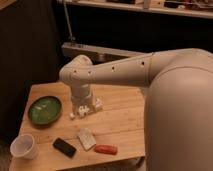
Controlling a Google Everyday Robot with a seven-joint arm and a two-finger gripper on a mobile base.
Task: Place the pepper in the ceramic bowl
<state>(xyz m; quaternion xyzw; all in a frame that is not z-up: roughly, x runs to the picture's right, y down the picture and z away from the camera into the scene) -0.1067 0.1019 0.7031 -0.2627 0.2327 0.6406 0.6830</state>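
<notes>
A red pepper (105,149) lies on the wooden table (120,117) near its front edge, right of centre. A green ceramic bowl (44,109) sits at the table's left side and looks empty. My gripper (82,111) hangs from the white arm over the middle of the table, to the right of the bowl and behind and left of the pepper, well above the tabletop.
A white cup (23,146) stands at the front left corner. A black flat object (64,147) and a pale packet (87,139) lie between the cup and the pepper. My arm's large white body (175,110) fills the right side. A shelf runs along the dark background.
</notes>
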